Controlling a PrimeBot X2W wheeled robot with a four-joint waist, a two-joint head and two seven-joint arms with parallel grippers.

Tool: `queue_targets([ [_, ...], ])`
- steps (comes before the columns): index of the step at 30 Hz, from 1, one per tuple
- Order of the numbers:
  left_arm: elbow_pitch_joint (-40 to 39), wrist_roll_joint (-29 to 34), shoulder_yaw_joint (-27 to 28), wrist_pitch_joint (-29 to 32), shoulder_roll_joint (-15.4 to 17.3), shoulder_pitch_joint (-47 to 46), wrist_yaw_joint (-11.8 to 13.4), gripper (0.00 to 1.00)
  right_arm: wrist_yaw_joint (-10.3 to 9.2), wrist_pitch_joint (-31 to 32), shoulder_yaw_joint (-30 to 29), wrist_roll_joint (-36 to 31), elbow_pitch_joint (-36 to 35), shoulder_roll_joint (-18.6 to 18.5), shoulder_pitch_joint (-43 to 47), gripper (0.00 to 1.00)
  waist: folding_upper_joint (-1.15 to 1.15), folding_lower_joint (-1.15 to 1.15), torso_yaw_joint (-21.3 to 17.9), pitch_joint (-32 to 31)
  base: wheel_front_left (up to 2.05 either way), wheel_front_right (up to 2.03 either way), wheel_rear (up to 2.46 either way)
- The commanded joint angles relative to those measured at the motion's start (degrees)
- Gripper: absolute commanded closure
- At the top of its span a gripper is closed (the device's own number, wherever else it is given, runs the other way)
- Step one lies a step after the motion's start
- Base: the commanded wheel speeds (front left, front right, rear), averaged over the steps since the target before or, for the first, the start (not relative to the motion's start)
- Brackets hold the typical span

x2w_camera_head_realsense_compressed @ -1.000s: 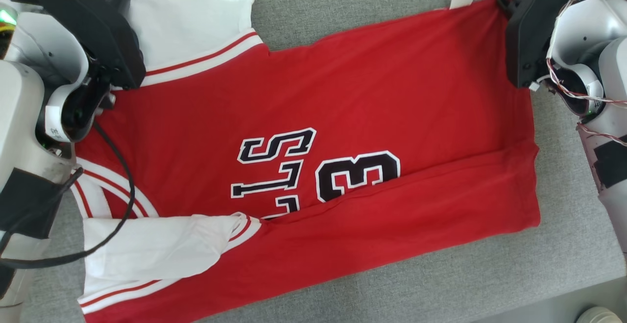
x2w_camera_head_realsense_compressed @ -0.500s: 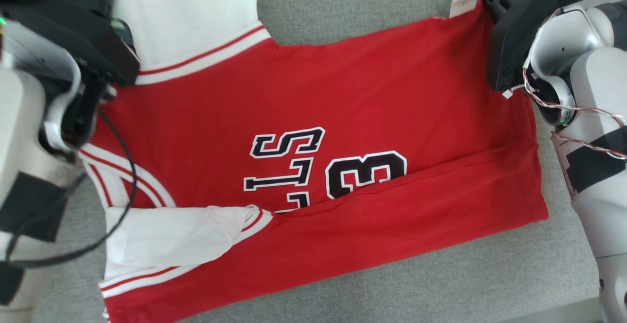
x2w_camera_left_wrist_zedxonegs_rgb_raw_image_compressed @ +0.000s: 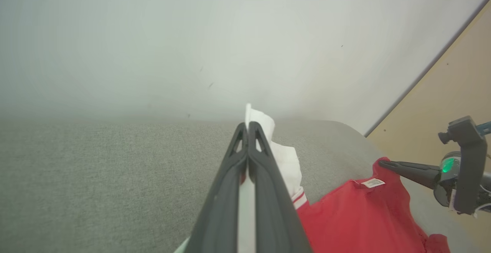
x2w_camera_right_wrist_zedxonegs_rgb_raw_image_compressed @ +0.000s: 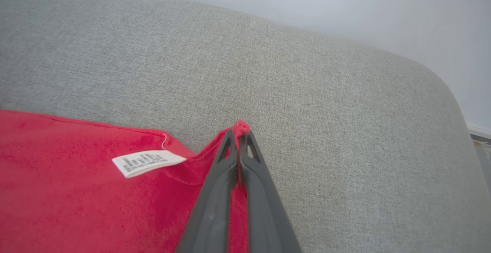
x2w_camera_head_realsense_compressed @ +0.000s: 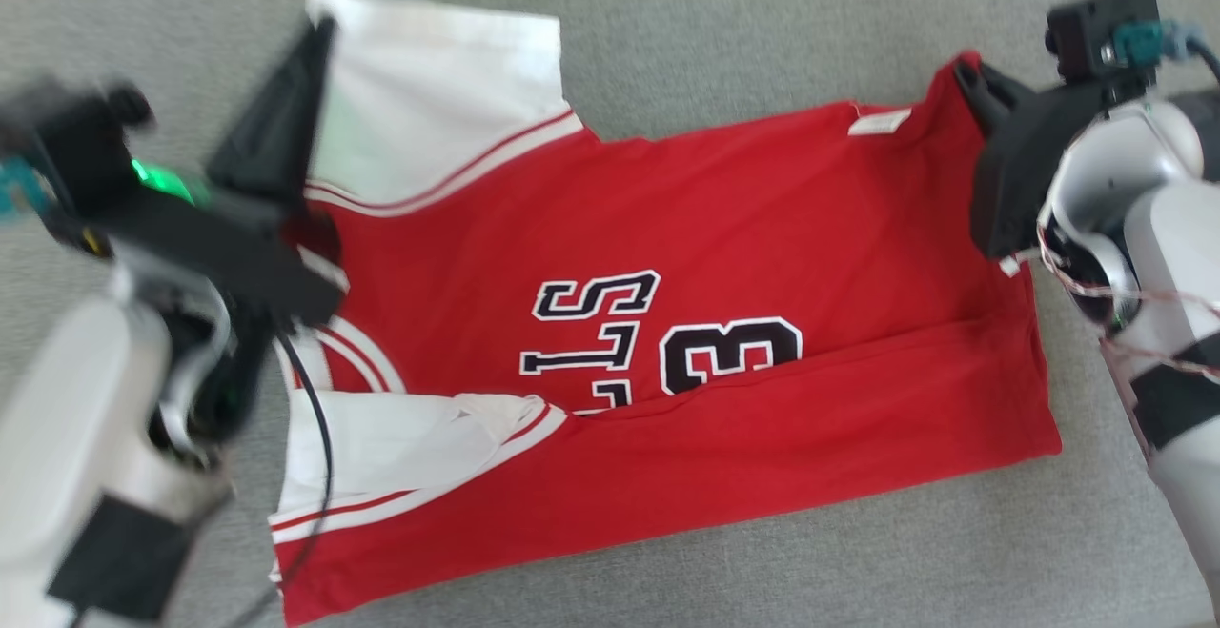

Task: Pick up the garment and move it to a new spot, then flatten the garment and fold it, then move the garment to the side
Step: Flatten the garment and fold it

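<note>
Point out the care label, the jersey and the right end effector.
care label [x2w_camera_right_wrist_zedxonegs_rgb_raw_image_compressed: 147, 162], right wrist view, its middle.
jersey [x2w_camera_head_realsense_compressed: 724, 218], head view, red cloth.
right end effector [x2w_camera_right_wrist_zedxonegs_rgb_raw_image_compressed: 238, 134], right wrist view, fingertips.

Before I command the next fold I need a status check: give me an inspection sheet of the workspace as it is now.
Surface: grey upholstered cushion, carrying the garment.
Job's things: red jersey lies spread out, near long edge folded over its lettering; care label at the far hem.
Clutter: nothing seen.
Grippers: left gripper shut on the white sleeve; right gripper shut on the jersey's red hem corner.
Cables: black cable from the left arm trails across the jersey's near corner; thin wires at the right wrist.
Surroundings: pale wall behind, tan panel beside the cushion.
</note>
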Motion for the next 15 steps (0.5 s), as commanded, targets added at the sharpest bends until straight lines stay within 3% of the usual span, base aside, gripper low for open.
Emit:
queue_targets([
  [1,-1.5,-1.1,-0.2,-1.3,-0.1,3.2,-0.3,1.00,-0.15,-0.8,0.2,0.5,-0.4,-1.1,2.0,1.00,0.00,0.00,2.0,-2.9,0.00,0.00,0.00],
  [9,-9.9,-4.1,0.5,-7.8,-0.8,18.2,0.1,1.00,-0.16,-3.8,0.8,1.2,-1.6,-5.1,9.4,1.00,0.00,0.00,4.7,-6.7,0.00,0.00,0.00],
  [15,-12.3,-5.9,0.2,-11.3,-3.1,27.6,0.3,1.00,-0.16,-4.8,1.9,0.2,-1.1,-7.4,13.1,1.00,0.00,0.00,6.2,-8.3,0.00,0.00,0.00],
])
